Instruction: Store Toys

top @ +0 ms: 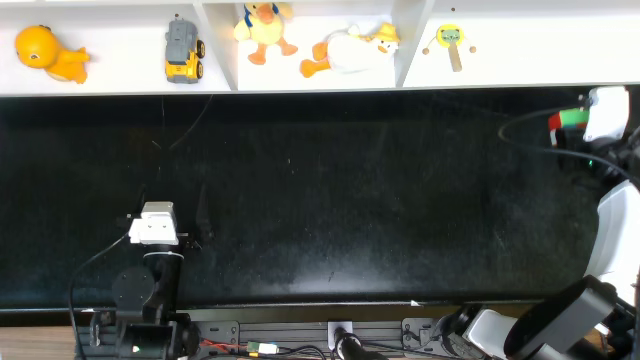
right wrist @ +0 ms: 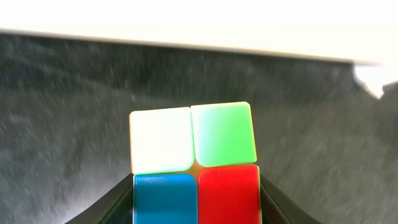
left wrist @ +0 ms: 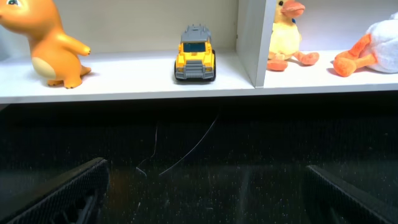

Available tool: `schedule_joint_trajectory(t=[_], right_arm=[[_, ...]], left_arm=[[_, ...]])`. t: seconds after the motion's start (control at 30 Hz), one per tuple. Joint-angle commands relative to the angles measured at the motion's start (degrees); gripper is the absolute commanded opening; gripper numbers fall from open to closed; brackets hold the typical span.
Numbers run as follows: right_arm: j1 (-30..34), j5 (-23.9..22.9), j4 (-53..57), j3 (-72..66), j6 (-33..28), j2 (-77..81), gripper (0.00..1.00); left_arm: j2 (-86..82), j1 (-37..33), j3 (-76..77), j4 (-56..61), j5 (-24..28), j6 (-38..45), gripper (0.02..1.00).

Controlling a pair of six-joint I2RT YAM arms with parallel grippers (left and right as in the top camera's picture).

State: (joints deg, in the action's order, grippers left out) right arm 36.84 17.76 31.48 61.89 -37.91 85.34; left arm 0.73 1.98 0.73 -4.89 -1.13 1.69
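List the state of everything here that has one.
Orange figure: standing, left compartment.
Truck: on its wheels, left compartment.
Yellow duck: sitting upright, middle compartment.
White duck: lying down, middle compartment.
Green toy: in right compartment.
Cube: held, not yet shelved.
Left gripper: open, empty.
Right gripper: shut on cube.

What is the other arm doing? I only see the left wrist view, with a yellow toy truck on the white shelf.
Observer: The right gripper is shut on a small plastic puzzle cube with white, green, blue and red squares.
Operator: Where could it go?
Observer: The white shelf has a rightmost compartment holding a small green-faced wooden stick toy, with bare board beside it.
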Motion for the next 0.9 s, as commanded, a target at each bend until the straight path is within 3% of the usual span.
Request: schedule_joint_trajectory(t=[0.03,0.53,0.9], right_arm=[[-3.2,0.5,0.4,6.9,3.1,3.1,0.461],[-10.2,0.2,1.7,26.4,8.9,20.5,0.465],[-12.9,0.2,1.0,30.3,10.8,25.6,0.47]], left_arm=[[-0.6,-0.4,-0.3,0.1,-0.1,0.9,0.998],[-0.6,-0.4,-0.3,0.1,-0.1,0.9,0.998],[-0.6,-0.4,-0.3,0.1,-0.1,0.9,0.998]])
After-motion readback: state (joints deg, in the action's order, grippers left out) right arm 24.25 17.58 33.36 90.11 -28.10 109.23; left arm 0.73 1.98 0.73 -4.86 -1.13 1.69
